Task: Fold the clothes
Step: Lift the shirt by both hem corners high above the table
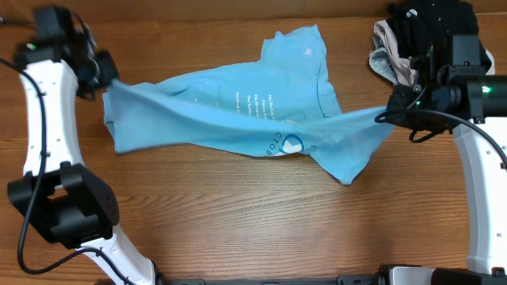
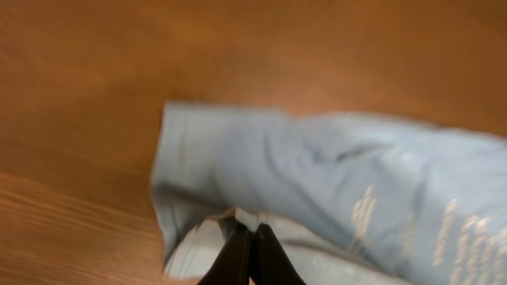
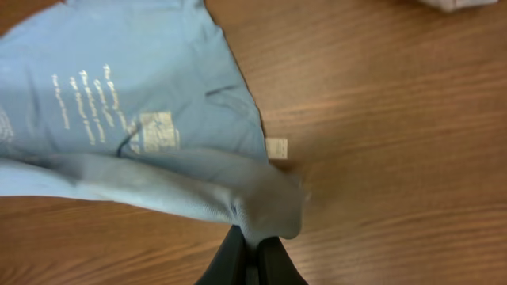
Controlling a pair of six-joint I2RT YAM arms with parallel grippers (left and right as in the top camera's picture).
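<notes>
- Nearest the robot's side of the table [image 1: 238, 229], the left arm [image 1: 36, 119] rose from its base to a black elbow joint, then ran as a long white link along the table's left edge towards the far side.
- At its far end the arm bent back inward, so the left gripper [image 1: 107, 79] pointed towards the middle of the table.
- The right arm [image 1: 483, 174] stood as a white link along the right edge, with its black wrist turned left and the right gripper [image 1: 384, 117] reaching inward.
- In the left wrist view, the left gripper [image 2: 252, 237] had its jaws pressed together on a fold of the T-shirt [image 2: 356, 182]; that view was blurred.
- In the right wrist view, the right gripper [image 3: 253, 241] was clamped on a bunched edge of the T-shirt [image 3: 119, 87], with cloth wrapped over the fingertips.
- The light-blue T-shirt [image 1: 230, 119] lay across the middle of the table, one edge drawn into a band from the left gripper to the right one.
- The rest of it spread crumpled on the wood, white lines of text [image 1: 253, 107] and a round logo [image 1: 291, 145] facing up.
- One part of the shirt reached towards the far edge, another drooped towards the near side below the right gripper.
- At the far right corner, behind the right wrist, lay a beige-and-white cloth [image 1: 388, 55] and a black garment [image 1: 428, 20], touching each other and apart from the shirt.
</notes>
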